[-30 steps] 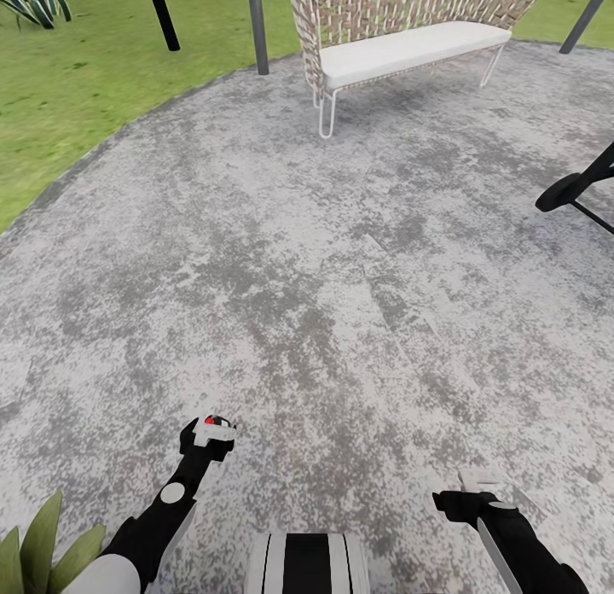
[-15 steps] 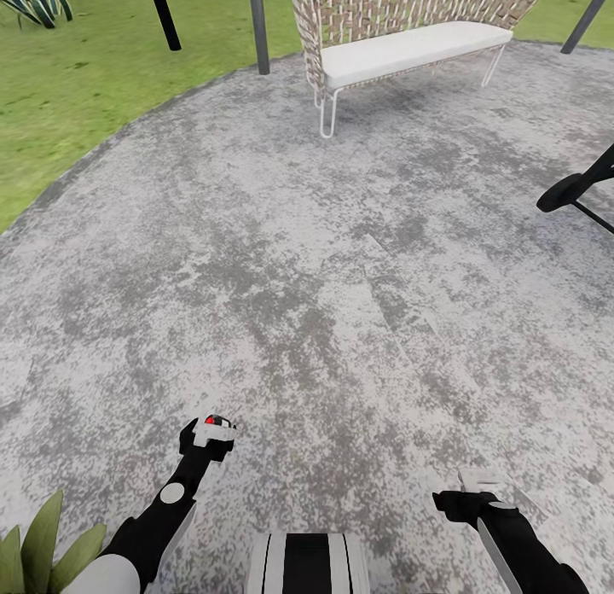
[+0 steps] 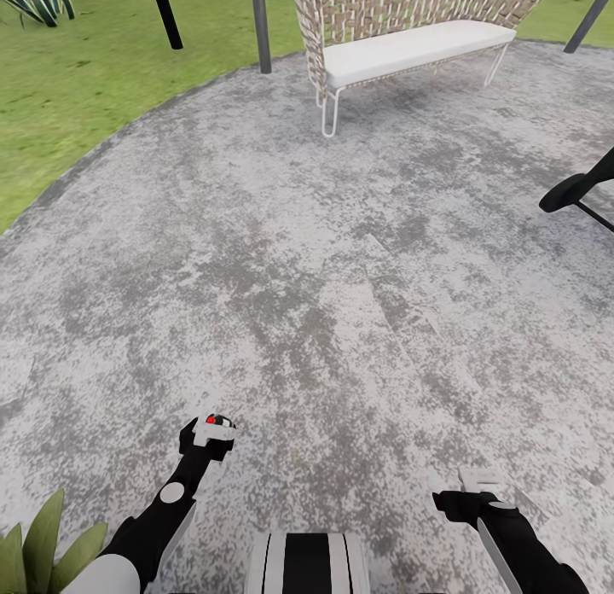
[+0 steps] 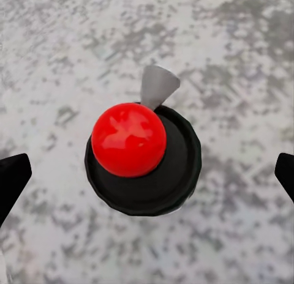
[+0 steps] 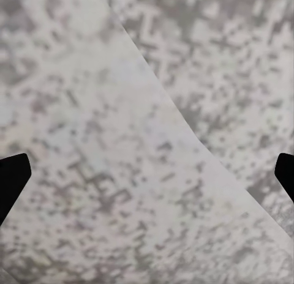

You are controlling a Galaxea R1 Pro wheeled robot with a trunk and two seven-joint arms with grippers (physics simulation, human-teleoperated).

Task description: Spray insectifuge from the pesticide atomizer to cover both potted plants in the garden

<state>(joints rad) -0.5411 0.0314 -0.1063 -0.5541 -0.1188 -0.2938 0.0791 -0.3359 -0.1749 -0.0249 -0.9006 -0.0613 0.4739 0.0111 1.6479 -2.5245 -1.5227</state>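
Note:
The pesticide atomizer (image 4: 144,161) is seen end-on from above in the left wrist view: a red knob on a round black cap with a pale grey nozzle, standing over the grey gravel patio (image 3: 341,278). Its red top (image 3: 218,421) peeks out at the tip of my left gripper (image 3: 207,430). The left gripper (image 4: 147,180) is open, with its dark fingertips (image 4: 12,180) far out on either side and apart from the cap. My right gripper (image 3: 474,483) hangs open over bare gravel (image 5: 147,177). Pointed green leaves of a potted plant (image 3: 38,543) show at the near left corner, cut off by the frame.
A woven bench (image 3: 409,39) with a white cushion stands at the far edge of the patio, beside a dark post (image 3: 260,26). Lawn (image 3: 85,82) lies to the left with a striped-leaf plant (image 3: 38,1). A black furniture leg (image 3: 576,193) juts in at the right.
The whole view has drifted very slightly, so the camera has moved a little. Both arms and the red-topped cap hold the same places.

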